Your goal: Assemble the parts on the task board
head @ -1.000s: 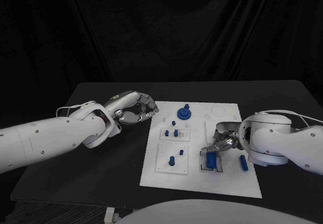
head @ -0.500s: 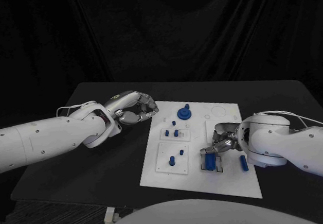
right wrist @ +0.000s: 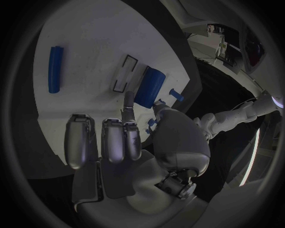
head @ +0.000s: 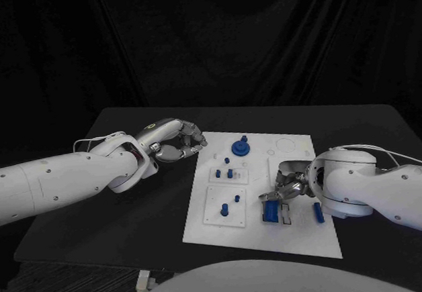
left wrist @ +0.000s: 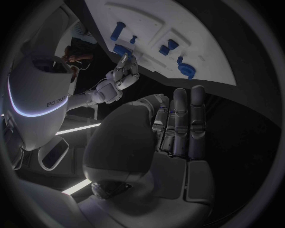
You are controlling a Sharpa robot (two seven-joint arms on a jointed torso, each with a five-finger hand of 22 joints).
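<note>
The white task board (head: 261, 237) lies mid-table. A stubby blue block (head: 271, 211) lies on it by a rectangular slot (right wrist: 125, 73). My right hand (head: 290, 184) reaches down onto the block's end (right wrist: 149, 87), thumb and one finger pinching it, the other fingers (right wrist: 107, 140) held apart above the board. A blue rod (head: 318, 211) lies to the right of the block. A blue knob (head: 240, 145) stands at the board's far end, and small blue pegs (head: 230, 174) stand in the left plates. My left hand (head: 177, 143) hovers off the board's far left corner, fingers curled in on nothing.
The black table (head: 128, 212) stretches wide to the left of the board, and a dark curtain hangs behind. The left wrist view shows the board (left wrist: 178, 28), its blue knob (left wrist: 185, 70) and my right hand (left wrist: 121, 76) from the far side.
The right hand has shifted slightly toward the board's middle and the blue block has moved a little left with it. The left arm has stayed still.
</note>
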